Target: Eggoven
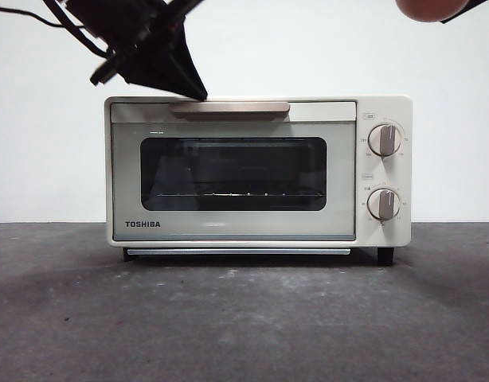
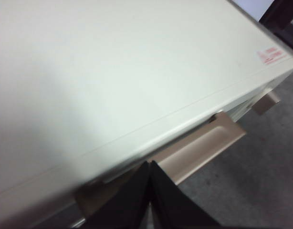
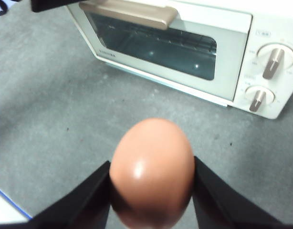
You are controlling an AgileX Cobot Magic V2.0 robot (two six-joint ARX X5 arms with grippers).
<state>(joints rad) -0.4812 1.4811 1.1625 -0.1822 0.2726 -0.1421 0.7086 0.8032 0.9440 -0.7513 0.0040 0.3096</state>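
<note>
Plainly "TOSHIBA" (image 1: 142,224) on oven (image 1: 228,231) door

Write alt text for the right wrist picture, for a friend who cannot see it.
A reddish-brown egg is held between the two black jaws of the right gripper, above a grey table. Beyond it stands a cream toaster oven, door shut, with a tan handle and two knobs.

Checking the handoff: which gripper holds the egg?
The right gripper, shut on the egg; the left gripper is empty, shut at the oven's handle.
</note>
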